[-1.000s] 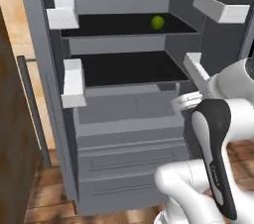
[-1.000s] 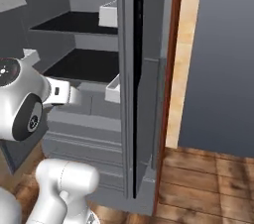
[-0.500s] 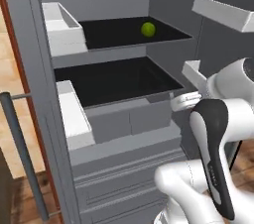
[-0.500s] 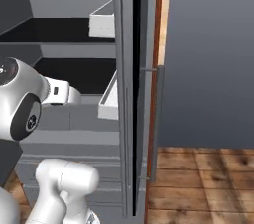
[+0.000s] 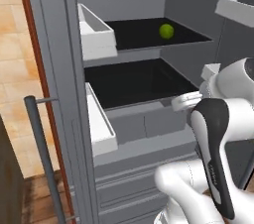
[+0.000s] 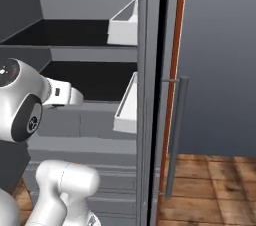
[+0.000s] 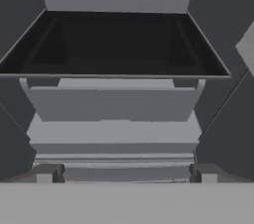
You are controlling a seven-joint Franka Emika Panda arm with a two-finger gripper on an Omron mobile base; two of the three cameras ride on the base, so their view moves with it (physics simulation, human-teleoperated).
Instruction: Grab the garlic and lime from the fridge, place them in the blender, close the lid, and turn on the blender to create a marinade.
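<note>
I have the fridge (image 5: pixel 59 94) open; the lime (image 5: pixel 166 31) sits on its upper shelf (image 5: pixel 149 34), ungrabbed. My claw (image 7: pixel 124 173) is spread wide and empty, facing the lower shelf (image 7: pixel 114 44). Everything remains

Upper shelf (image 5: pixel 144 34): black, inside the open fridge (image 5: pixel 59 69), above the jaws' level.
On it: the lime (image 5: pixel 166 31), toward the front, up and beyond the jaws.
Lower shelf (image 7: pixel 114 44): black, straight ahead of the jaws and slightly above them; appears bare, though its far corners are dim.
Floor (image 6: pixel 215 185): brown wood planks, below, off to the jaws' right.
</note>
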